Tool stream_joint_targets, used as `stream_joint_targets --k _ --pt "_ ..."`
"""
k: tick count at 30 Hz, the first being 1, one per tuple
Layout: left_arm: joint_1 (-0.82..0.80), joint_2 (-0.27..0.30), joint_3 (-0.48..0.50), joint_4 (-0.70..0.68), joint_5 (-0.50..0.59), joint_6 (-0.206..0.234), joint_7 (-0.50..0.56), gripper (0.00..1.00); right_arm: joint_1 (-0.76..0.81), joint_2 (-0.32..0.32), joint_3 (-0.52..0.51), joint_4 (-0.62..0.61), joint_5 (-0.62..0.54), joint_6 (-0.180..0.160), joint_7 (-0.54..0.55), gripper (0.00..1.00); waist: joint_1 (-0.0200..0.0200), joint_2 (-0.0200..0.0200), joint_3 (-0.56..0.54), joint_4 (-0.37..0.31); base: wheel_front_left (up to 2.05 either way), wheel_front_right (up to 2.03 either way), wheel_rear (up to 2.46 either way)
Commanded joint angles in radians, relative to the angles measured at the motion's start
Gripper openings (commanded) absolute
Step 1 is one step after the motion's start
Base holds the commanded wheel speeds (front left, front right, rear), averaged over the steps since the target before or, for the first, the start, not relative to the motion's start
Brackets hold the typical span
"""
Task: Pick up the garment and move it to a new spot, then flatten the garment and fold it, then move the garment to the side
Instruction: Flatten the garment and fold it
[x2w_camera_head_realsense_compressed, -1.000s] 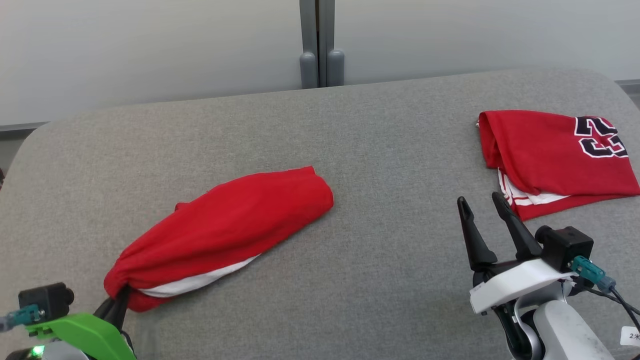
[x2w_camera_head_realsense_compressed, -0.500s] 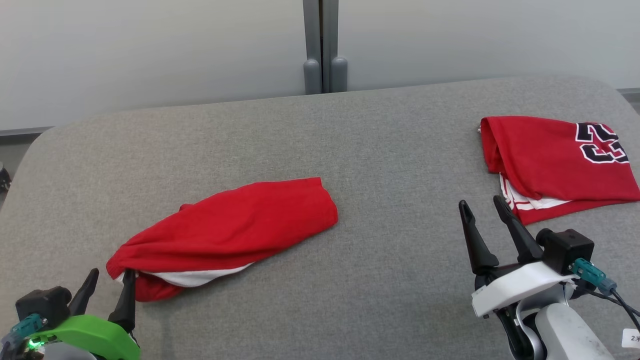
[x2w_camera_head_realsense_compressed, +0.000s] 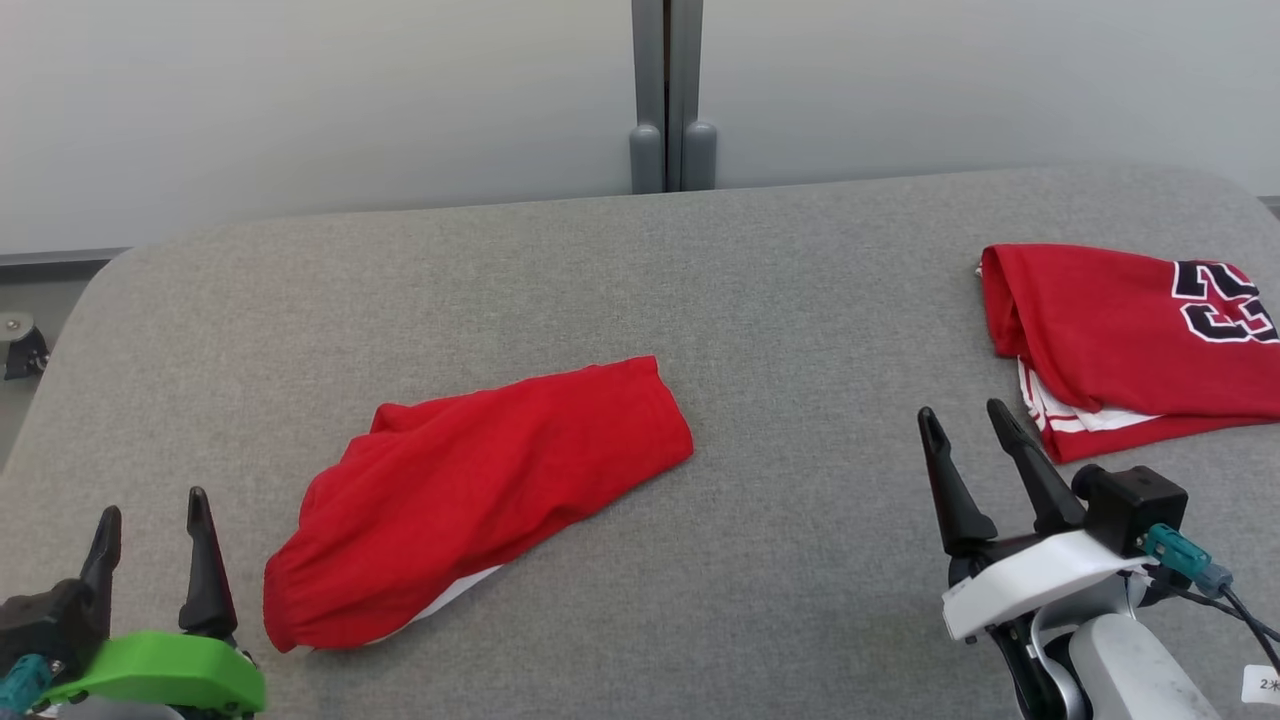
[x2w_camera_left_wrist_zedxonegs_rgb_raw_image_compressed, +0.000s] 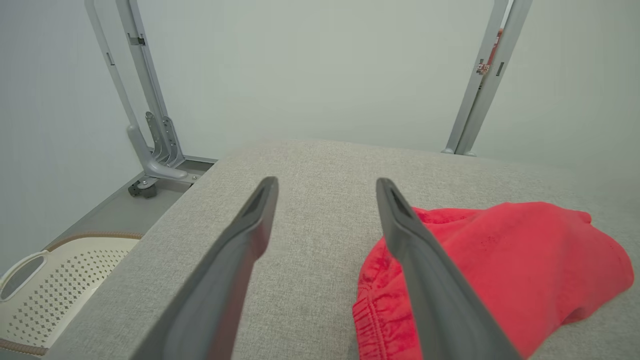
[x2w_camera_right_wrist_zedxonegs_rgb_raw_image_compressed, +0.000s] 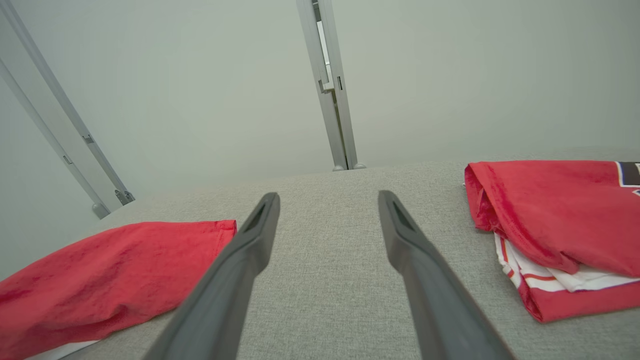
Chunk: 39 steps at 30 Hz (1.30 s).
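Note:
The garment is a folded red bundle with a strip of white at its underside. It lies slanted on the grey padded table, left of centre. My left gripper stands open just left of the bundle's near end and holds nothing. In the left wrist view the garment and its elastic hem lie behind my right finger, and the left gripper has bare table between its fingers. My right gripper is open over bare table at the lower right. In the right wrist view the garment lies left of the right gripper.
A second folded red jersey with black numbers and white trim lies at the table's right edge, just beyond my right gripper; it is also the jersey in the right wrist view. Grey posts stand behind the table. A white perforated basket sits below the table's left edge.
My left gripper has opened and let go of the garment's near end, then drawn back to the left. The garment's near end has spread out, but it is still a bundle. The head camera has shifted a little.

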Motion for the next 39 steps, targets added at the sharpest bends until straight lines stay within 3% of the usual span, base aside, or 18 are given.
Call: stream_joint_targets --k 1,4,12,17,29,39 --pt "0.02 -0.02 0.01 -0.02 0.021 0.007 -0.01 1.0 0.006 0.0 0.0 0.0 0.001 -0.001 -0.002 1.0 0.0 0.0 -0.001 0.002 0.0 0.0 0.0" --pt "0.028 -0.055 0.037 -0.047 0.061 0.005 -0.015 1.0 0.008 -0.003 0.0 0.001 0.004 -0.001 -0.002 1.0 0.0 0.0 -0.002 0.01 0.0 0.0 0.0" --pt "0.02 -0.121 0.06 -0.052 0.135 -0.056 -0.014 1.0 0.013 -0.027 0.004 0.009 0.02 -0.001 -0.002 1.0 0.0 0.0 -0.005 0.058 0.0 0.0 0.0" --pt "-0.008 -0.162 0.053 -0.045 0.167 -0.098 -0.013 1.0 -0.056 -0.046 0.089 0.017 0.123 -0.001 0.009 1.0 0.0 0.0 0.015 0.117 0.0 0.0 0.0" --pt "-0.072 -0.263 0.048 0.013 0.216 -0.18 -0.012 1.0 -0.329 -0.133 0.249 0.261 0.271 -0.001 0.263 1.0 0.0 0.0 0.11 0.312 0.0 0.0 0.0" --pt "-0.096 -0.33 0.101 0.066 0.256 -0.238 -0.012 1.0 -0.419 -0.128 0.323 0.465 0.396 -0.001 0.488 1.0 0.0 0.0 0.146 0.387 0.0 0.0 0.0"
